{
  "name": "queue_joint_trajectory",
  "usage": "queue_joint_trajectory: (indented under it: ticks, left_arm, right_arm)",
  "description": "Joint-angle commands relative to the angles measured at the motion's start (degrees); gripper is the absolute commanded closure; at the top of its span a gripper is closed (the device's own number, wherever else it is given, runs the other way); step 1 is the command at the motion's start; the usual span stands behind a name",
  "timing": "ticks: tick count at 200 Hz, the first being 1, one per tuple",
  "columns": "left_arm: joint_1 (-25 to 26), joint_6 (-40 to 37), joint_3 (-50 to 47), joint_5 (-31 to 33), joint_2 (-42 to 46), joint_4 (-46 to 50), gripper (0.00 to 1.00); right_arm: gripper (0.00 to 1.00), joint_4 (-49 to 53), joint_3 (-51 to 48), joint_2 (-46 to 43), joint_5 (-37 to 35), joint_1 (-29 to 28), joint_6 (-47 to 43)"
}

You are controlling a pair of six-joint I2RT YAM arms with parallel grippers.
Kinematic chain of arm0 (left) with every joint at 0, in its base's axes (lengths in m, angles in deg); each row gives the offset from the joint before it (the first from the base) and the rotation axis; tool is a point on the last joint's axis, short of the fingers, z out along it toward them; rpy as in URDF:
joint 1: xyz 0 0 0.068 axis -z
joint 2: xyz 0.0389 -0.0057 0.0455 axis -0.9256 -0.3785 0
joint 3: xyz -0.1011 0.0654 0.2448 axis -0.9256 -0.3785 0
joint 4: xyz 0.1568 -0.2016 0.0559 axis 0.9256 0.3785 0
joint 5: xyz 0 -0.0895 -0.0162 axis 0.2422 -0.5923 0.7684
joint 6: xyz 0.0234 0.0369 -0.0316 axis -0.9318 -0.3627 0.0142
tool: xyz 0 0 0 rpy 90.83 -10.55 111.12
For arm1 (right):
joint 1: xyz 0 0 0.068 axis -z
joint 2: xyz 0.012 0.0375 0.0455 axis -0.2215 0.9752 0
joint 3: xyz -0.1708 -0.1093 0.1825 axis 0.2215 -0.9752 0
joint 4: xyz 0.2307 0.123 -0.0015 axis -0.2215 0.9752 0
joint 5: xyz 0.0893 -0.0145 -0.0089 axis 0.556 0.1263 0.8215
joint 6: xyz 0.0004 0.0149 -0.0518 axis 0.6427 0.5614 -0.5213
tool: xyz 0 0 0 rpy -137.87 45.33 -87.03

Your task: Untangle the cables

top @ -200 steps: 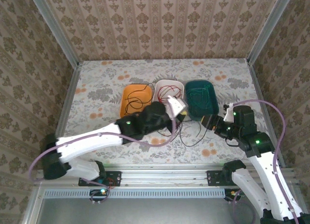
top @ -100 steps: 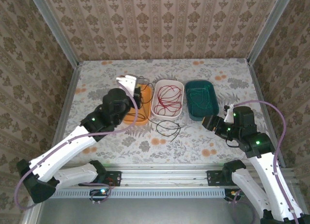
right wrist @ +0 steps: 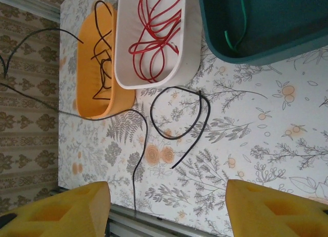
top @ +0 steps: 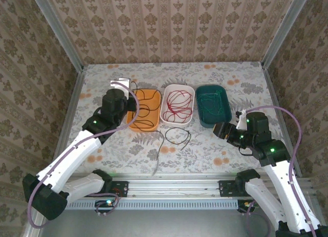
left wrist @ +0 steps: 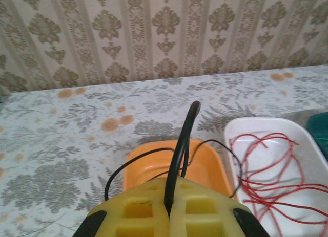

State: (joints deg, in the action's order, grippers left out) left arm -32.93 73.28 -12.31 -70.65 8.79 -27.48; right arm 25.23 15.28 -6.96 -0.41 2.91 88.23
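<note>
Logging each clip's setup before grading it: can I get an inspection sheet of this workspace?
Surface: table, floral cloth, flat.
Job's things: black cable partly in orange tray, rest looped on the table; red cable in white tray; green cable in teal tray.
Clutter: nothing seen.
Grippers: left jaws shut on black cable; right jaws open, empty.
Cables: lavender hoses run along both arms.
Surroundings: patterned walls, metal rail at near edge.

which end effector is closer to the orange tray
Left. The left end effector hangs at the far left corner of the orange tray, shut on the black cable; the right end effector is beside the teal tray.
</note>
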Motion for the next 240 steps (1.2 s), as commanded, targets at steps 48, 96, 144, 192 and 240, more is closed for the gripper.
queue_joint_trajectory:
  ticks: [48,96,144,192,240]
  left_arm:
    - [8.1,4.7,11.0,-16.1,2.6,6.4,1.0]
    - [14.6,6.1,15.9,-17.5,2.1,3.5,1.0]
    - [17.5,7.2,22.5,-21.6,-1.3,1.2,1.0]
    - [20.8,4.8,27.9,-22.3,-3.9,1.3,1.0]
    - [21.7,4.0,28.1,-22.1,-4.1,1.5,1.0]
  right_arm:
    - [0.37,-4.9,-2.4,2.6,10.4,-4.4,-2.1]
    - [0.36,-12.1,-4.1,5.1,6.2,-18.4,-1.6]
    - [0.28,-17.5,-2.0,12.0,0.1,-28.3,-5.1]
    - [0.28,-21.1,-3.2,20.5,-5.1,-29.2,-7.7]
    - [0.8,-27.3,-4.8,23.0,-9.2,-29.1,-6.6]
